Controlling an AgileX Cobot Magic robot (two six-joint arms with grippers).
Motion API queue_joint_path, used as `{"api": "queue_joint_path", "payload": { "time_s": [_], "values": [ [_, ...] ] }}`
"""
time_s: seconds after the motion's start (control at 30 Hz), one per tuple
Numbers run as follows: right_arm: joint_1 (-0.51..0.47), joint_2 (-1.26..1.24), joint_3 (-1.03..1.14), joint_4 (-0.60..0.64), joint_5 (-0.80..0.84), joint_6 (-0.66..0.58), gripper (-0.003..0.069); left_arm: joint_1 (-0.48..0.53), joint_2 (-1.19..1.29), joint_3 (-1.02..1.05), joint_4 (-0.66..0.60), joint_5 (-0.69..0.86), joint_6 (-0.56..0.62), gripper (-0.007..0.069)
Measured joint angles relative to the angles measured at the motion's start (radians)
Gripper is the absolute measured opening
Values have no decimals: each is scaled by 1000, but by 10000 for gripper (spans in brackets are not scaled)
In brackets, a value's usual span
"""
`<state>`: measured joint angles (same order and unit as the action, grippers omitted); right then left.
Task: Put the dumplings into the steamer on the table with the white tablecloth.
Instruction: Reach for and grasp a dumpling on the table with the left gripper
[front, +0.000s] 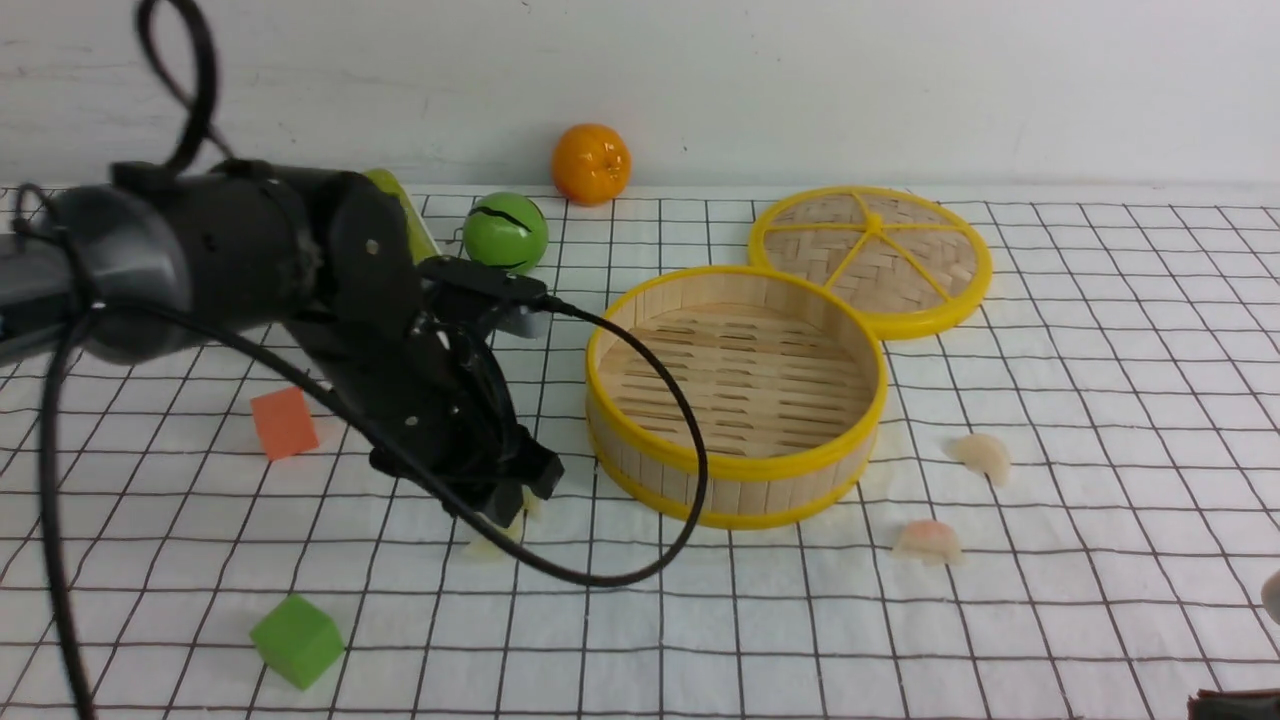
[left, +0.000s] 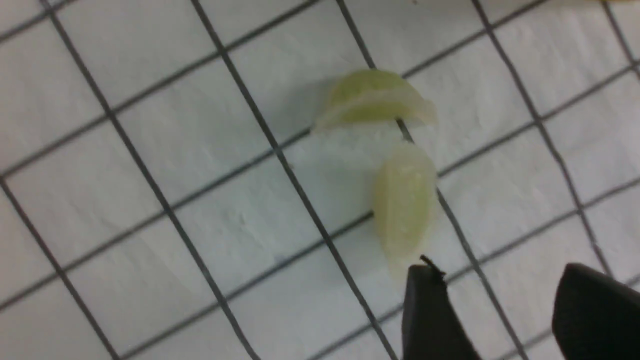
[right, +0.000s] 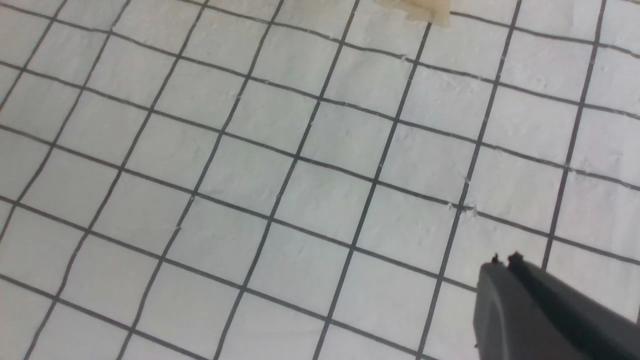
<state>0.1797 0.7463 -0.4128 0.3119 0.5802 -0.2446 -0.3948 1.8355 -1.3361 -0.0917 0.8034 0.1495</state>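
The bamboo steamer (front: 737, 390) with yellow rims stands mid-table on the white grid tablecloth (front: 1100, 380) and holds nothing. Two pale pink-white dumplings (front: 982, 454) (front: 927, 541) lie to its right and front right. Two pale green-white dumplings (left: 372, 99) (left: 404, 202) lie touching in the left wrist view; in the front view they are mostly hidden under my left gripper (front: 505, 505), with one showing (front: 492, 543). My left gripper (left: 497, 272) is open and empty, one fingertip just short of the nearer green dumpling. My right gripper (right: 506, 262) is shut and empty above bare cloth; a dumpling (right: 417, 7) shows at the frame's edge.
The flat woven lid (front: 872, 255) lies by the steamer's far right. A green ball (front: 505, 232) and an orange (front: 591, 163) sit at the back. An orange cube (front: 284, 422) and a green cube (front: 297, 640) lie at the left. The left arm's cable (front: 640, 570) loops before the steamer.
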Motion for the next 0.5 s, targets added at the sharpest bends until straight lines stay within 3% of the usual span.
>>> {"api": "queue_joint_path", "payload": {
  "time_s": [0.1, 0.27, 0.37, 0.4, 0.43, 0.5],
  "values": [
    [0, 0, 0, 0, 0, 0, -8, -4, 86, -43, 42, -49, -22, 415],
    [0, 0, 0, 0, -3, 0, -6, -4, 159, -50, 49, -69, -27, 403],
    [0, 0, 0, 0, -4, 0, -4, -4, 181, -54, 45, -68, -30, 311],
    [0, 0, 0, 3, -6, 0, -4, -4, 182, -54, 44, -69, -35, 235],
    [0, 0, 0, 7, -7, 0, -4, -4, 180, -54, 44, -69, -42, 208],
    [0, 0, 0, 7, -11, 0, -4, -4, 175, -54, 32, -63, -62, 212]
  ]
}}
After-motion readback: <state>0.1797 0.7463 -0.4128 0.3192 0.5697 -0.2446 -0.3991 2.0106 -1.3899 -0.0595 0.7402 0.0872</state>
